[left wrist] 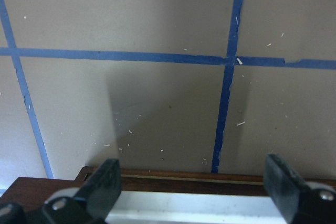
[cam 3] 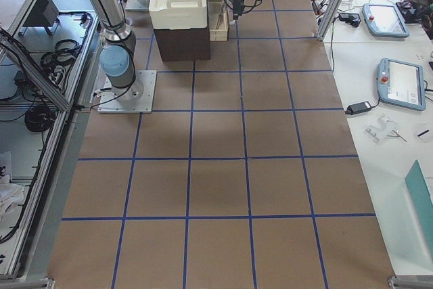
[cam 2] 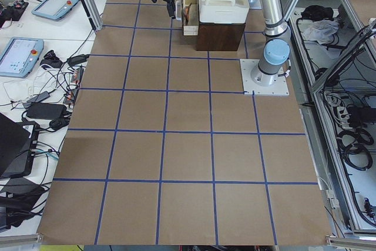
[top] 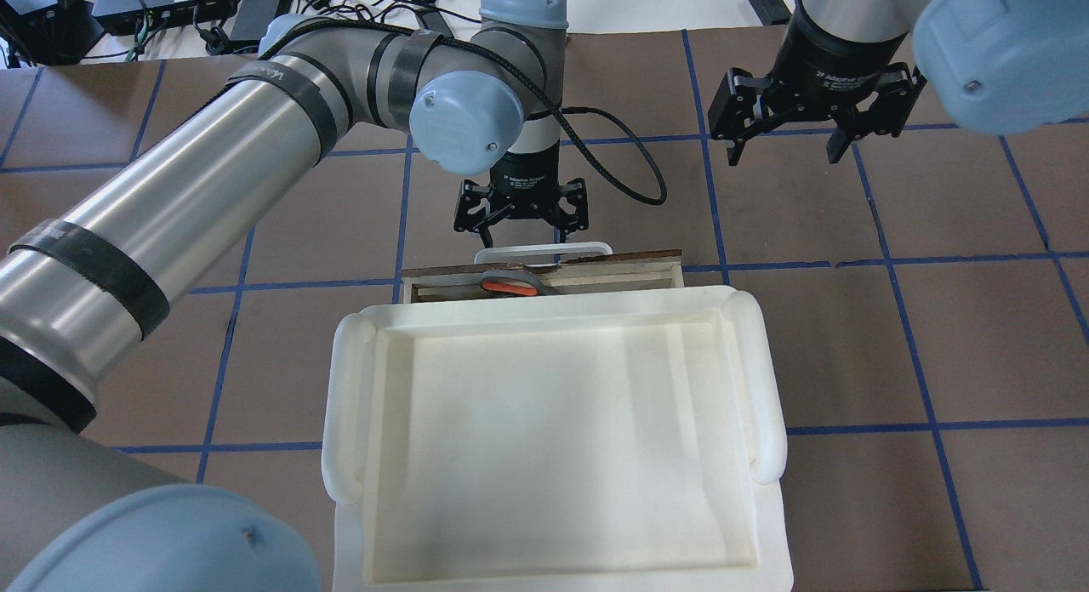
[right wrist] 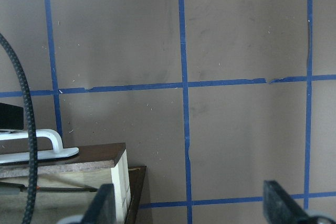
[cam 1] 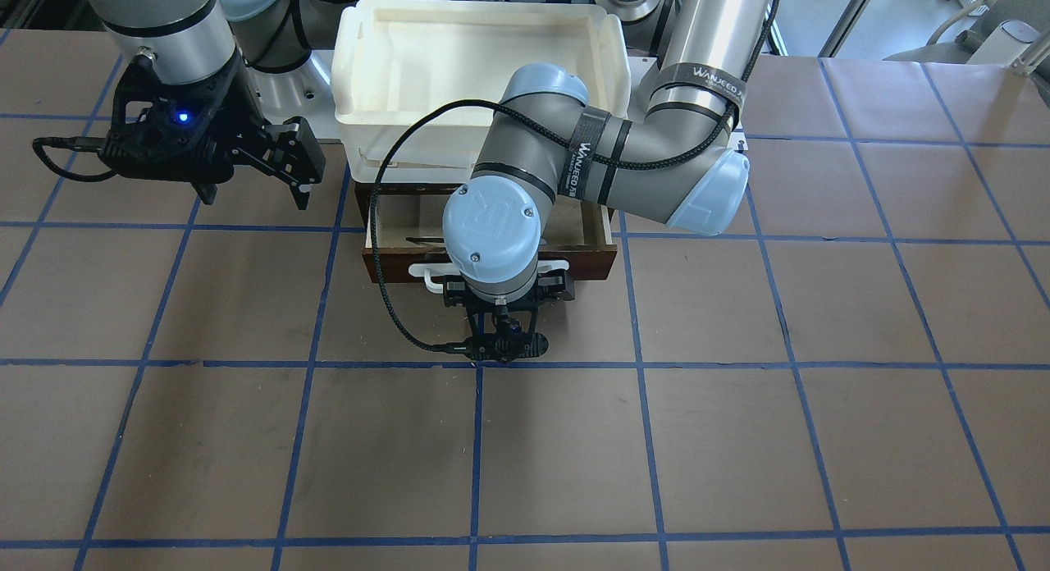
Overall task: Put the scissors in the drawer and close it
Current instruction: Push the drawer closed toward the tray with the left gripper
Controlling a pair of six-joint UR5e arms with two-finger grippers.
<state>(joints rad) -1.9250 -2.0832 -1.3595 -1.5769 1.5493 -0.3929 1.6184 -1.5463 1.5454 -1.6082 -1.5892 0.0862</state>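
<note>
The drawer [top: 621, 273] stands partly open under the white bin, with its dark brown front [cam 1: 592, 260] and white bar handle [top: 544, 251]. The scissors [top: 509, 284], grey with orange-red loops, lie inside it near the front. My left gripper [top: 521, 221] is open and empty, pointing down just in front of the handle. In the left wrist view its fingers [left wrist: 103, 181] are both in front of the handle [left wrist: 184, 205]. My right gripper [top: 781, 141] is open and empty, hovering over bare table to the drawer's side [cam 1: 299, 173]. The right wrist view shows the drawer's corner [right wrist: 118, 174].
A large white plastic bin [top: 349, 405] sits on top of the dark cabinet [cam 2: 220, 36] that holds the drawer. A black cable [cam 1: 385, 259] loops from the left wrist beside the drawer. Brown table paper with blue grid lines [cam 1: 738, 440] surrounds it.
</note>
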